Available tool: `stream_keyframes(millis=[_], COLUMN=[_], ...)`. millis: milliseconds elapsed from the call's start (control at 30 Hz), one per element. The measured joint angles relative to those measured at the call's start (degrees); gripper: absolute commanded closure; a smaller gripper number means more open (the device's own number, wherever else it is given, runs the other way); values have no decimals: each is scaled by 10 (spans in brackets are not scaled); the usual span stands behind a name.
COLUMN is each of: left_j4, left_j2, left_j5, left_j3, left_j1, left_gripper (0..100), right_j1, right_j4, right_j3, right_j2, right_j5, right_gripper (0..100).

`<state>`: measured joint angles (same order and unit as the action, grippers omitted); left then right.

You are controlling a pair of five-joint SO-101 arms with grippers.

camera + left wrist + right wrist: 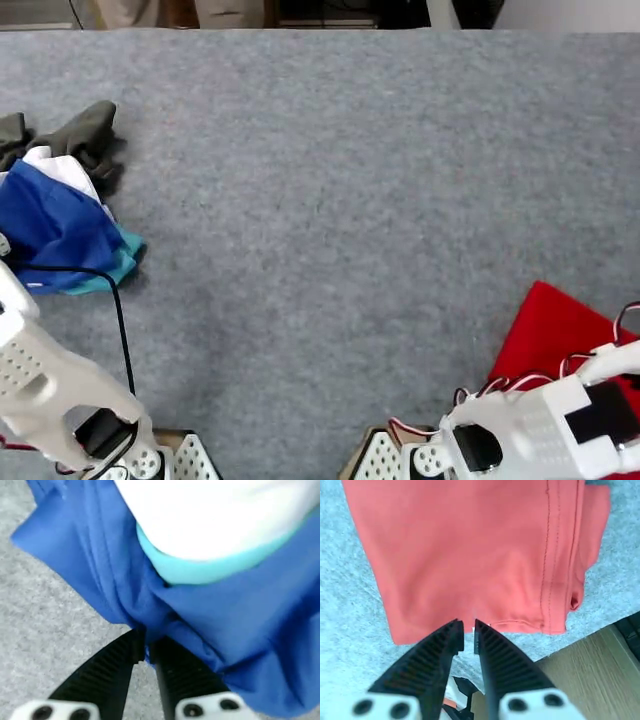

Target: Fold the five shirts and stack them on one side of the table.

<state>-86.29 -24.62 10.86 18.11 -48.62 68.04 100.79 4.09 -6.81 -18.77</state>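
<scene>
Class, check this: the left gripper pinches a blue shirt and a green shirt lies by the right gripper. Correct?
No. The right wrist view shows a red shirt, not green, by the right gripper. The left gripper does pinch the blue shirt.

Over at 8 o'clock on the table, the left arm is seen in the high view, white links slanted toward 10 o'clock and cut off by the edge. Down at 5 o'clock, the right arm is found folded low near its base. At the left end effector, the black ribbed fingers are pressed together, with a fold of the blue shirt pinched at the tips. At the right end effector, the fingers are held almost together, a thin slit between them; whether anything is clamped cannot be told.
</scene>
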Motion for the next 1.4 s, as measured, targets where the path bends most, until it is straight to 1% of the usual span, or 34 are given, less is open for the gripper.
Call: stream_keyframes(millis=[67, 200, 267, 367, 533, 600, 700, 800, 867, 967, 1067, 1100, 1167, 1267, 1400], left_j4=[-18, -96, -125, -136, -139, -139, -139, -139, -140, -140, -140, -140, -135, -65, 55], left_j2=[0, 34, 62, 114, 214, 254, 310, 346, 356, 359, 345, 337, 317, 281, 244], left_j5=[0, 0, 0, 0, 0, 0, 0, 0, 0, 0, 16, 31, 55, 55, 39], left_j3=[28, 130, 192, 258, 303, 311, 315, 316, 303, 237, 124, 82, 1, -109, -195], left_j1=[0, 0, 2, 12, 61, 98, 171, 245, 258, 235, 180, 162, 119, 46, -34], left_gripper=[981, 981, 981, 981, 981, 981, 981, 980, 979, 978, 967, 943, 864, 765, 757], right_j1=[0, -1, -13, -45, -144, -196, -276, -338, -368, -389, -407, -416, -432, -440, -443], right_j4=[0, 0, 0, 0, 1, 1, -4, -9, -11, -18, -40, -46, -55, -64, -69], right_j3=[0, 0, 0, -4, -49, -66, -84, -86, -89, -107, -143, -159, -186, -207, -207], right_j2=[4, 41, 63, 98, 165, 190, 224, 247, 255, 258, 258, 258, 258, 258, 258], right_j5=[9, 28, 39, 65, 120, 146, 190, 220, 226, 228, 220, 209, 195, 190, 190], right_gripper=[941, 941, 941, 941, 941, 941, 941, 941, 938, 936, 935, 935, 935, 935, 935])
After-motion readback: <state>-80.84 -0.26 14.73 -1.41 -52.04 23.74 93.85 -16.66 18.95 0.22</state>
